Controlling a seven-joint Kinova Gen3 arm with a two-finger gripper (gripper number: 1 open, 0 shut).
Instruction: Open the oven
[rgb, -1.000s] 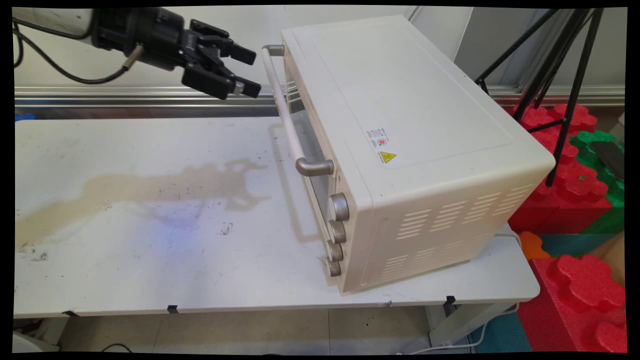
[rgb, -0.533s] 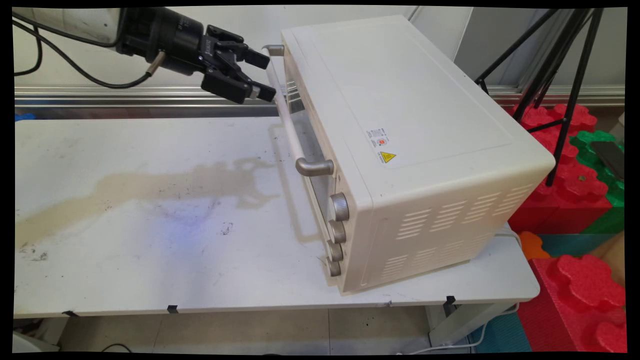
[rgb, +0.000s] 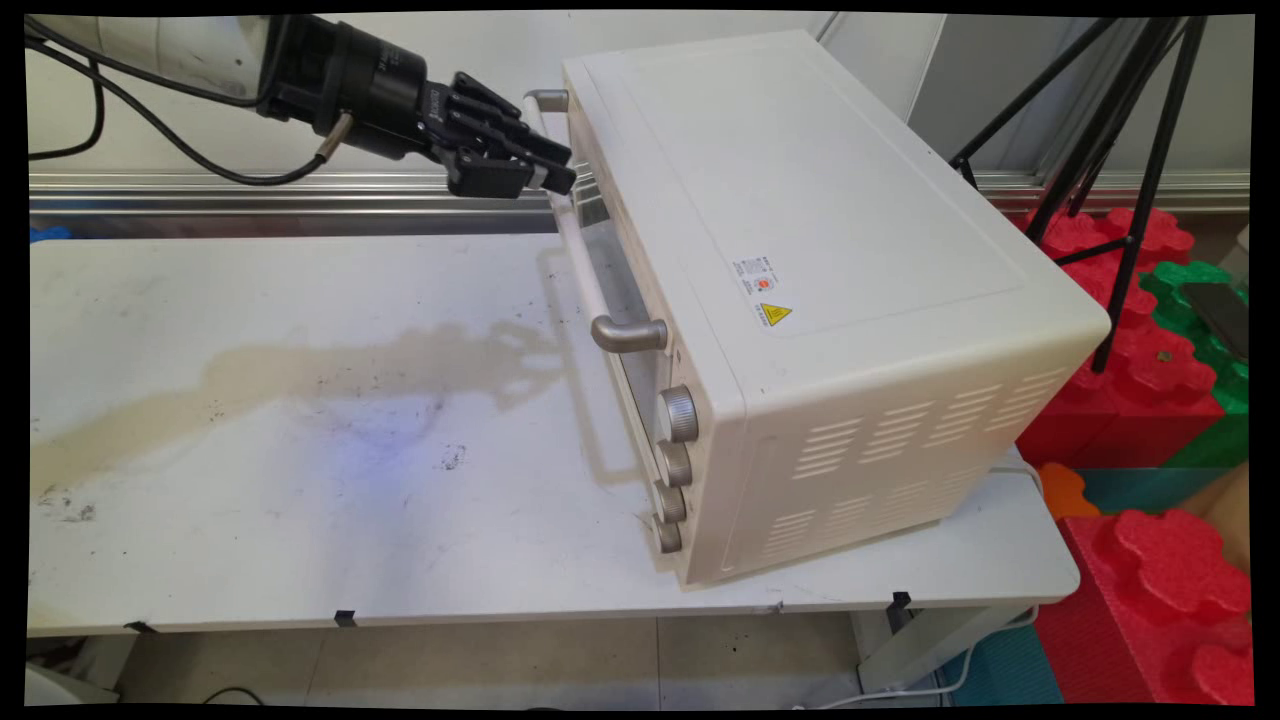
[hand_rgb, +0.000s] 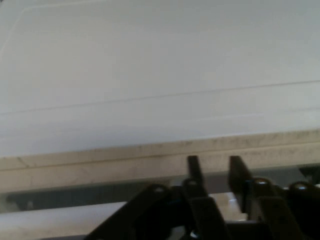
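The oven (rgb: 800, 250) stands on the right part of the desk (rgb: 250, 500), door shut. My tool (rgb: 555, 168) is at the far end of its door handle (rgb: 585, 270), touching or just beside it; I cannot tell whether it is clamped there.

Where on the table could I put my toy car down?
The big stretch of table left of the toaster oven is bare, from the back wall to the near edge. The oven fills the right end, leaving only a thin strip in front. It's crowded at the oven's far front corner, where the gripper is at the oven handle.
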